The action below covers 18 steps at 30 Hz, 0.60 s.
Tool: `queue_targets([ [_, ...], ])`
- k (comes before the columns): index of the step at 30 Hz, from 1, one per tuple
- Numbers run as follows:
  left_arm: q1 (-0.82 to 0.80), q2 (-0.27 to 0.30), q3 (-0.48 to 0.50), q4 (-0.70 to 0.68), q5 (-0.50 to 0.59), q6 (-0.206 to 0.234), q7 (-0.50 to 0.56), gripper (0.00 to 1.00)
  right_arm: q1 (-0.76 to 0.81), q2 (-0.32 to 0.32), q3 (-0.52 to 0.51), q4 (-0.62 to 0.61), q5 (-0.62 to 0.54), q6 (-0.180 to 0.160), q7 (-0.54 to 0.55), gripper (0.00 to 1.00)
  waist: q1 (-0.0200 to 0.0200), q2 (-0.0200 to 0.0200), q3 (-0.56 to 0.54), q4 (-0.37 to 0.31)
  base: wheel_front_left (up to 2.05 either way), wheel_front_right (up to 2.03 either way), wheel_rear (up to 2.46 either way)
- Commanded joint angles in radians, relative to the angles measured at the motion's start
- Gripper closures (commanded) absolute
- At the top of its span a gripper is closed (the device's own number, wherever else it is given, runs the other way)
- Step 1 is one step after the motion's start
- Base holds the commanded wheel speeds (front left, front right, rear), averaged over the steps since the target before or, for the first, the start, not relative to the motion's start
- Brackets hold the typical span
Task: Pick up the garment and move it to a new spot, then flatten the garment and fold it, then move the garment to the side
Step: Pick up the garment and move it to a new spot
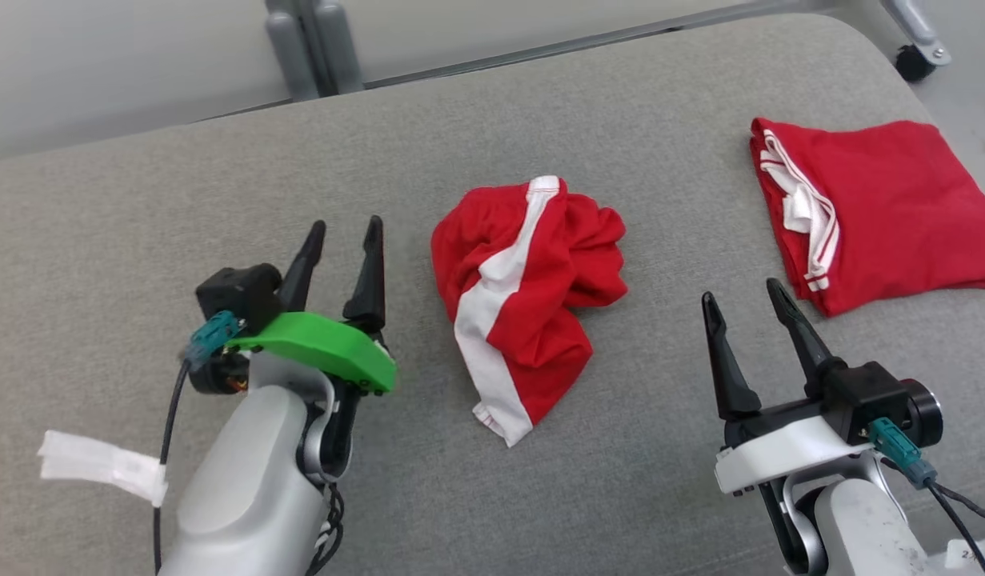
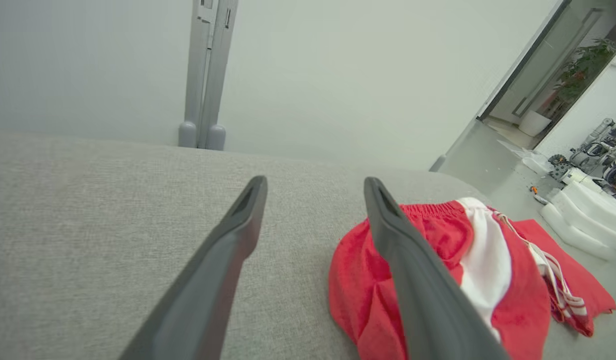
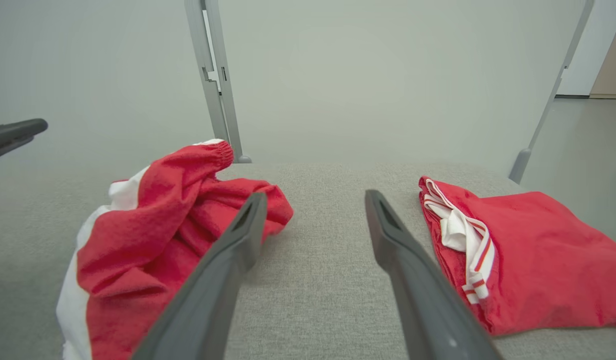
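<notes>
A grey fabric-covered surface (image 1: 540, 104) spreads before me. On its far right lies a folded red cloth (image 1: 900, 208) with white striped trim along one edge. Beyond the far edge rise twin grey posts (image 1: 312, 40) against a pale wall (image 2: 338, 75); a black caster (image 1: 912, 60) sits off the right corner. Farther off I see a potted plant (image 2: 583, 75) and white foam pieces (image 2: 583, 215) on the floor.

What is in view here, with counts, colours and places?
crumpled garment: one, red with a white stripe, middle of the surface
folded garment: one, red with white trim, far right of the surface
padded surface: one, grey fabric, under both garments
upright posts: two, grey, behind the far edge
caster wheel: one, black, floor beyond the far right corner
left gripper: one, dark fingers, open, empty, left of the crumpled garment
right gripper: one, dark fingers, open, empty, right of it
</notes>
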Motion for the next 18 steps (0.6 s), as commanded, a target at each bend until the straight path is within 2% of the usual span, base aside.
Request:
queue_targets([
  [1,0.049,0.008,0.035,-0.042,0.033,-0.004,-0.003,0.00,0.013,-0.003,-0.012,0.003,-0.007,-0.002,-0.003,0.00,0.0000,0.0000,-0.049,0.080,0.00,0.00,0.00],
  [10,0.276,0.018,0.251,-0.291,0.258,-0.041,-0.002,0.00,0.043,-0.003,-0.073,0.015,-0.023,-0.002,-0.003,0.00,0.0000,0.0000,-0.091,0.159,0.00,0.00,0.00],
  [18,0.420,0.020,0.366,-0.339,0.391,-0.067,-0.002,0.00,0.066,-0.003,-0.117,0.031,-0.016,-0.002,-0.003,0.00,0.0000,0.0000,-0.117,0.189,0.00,0.00,0.00],
])
